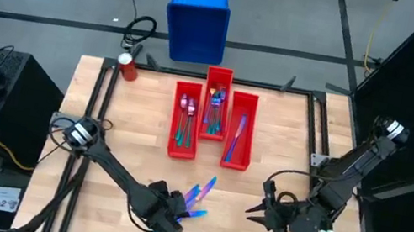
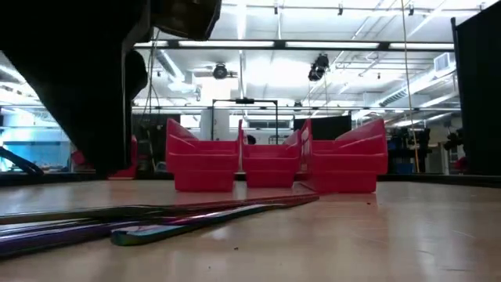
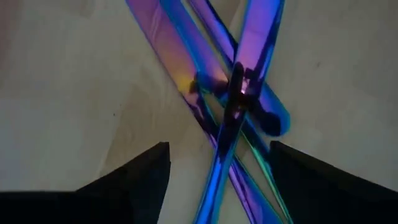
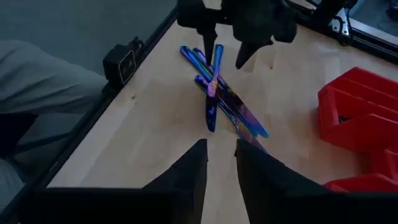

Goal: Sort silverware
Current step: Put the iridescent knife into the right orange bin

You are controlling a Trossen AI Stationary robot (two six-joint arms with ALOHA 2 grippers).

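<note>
1. The left gripper [image 1: 168, 227] hangs low over the near middle of the wooden table [image 1: 138, 121], its fingers [image 4: 205, 28] spread apart and straddling a small crossed pile of loose silverware [image 1: 199, 196].
2. That loose silverware lies flat on the table, slim iridescent blue and purple pieces overlapping one another; in the left wrist view they cross right between the two dark fingers [image 3: 134, 177], and nothing is gripped.
3. Three red bins [image 1: 213, 121] stand side by side at the far middle of the table, the centre one set a little farther back.
4. Sorted silverware [image 1: 185, 116] already rests in the bins: some in the left one, some in the centre one, and one piece in the right one.
5. The right gripper [image 1: 261, 208] waits above the near right of the table, its fingers [image 4: 186, 174] released and parted, pointing toward the loose pile.
6. A blue bin [image 1: 197, 25] sits on the floor beyond the table, and a red can [image 1: 127, 66] stands at the far left corner.
</note>
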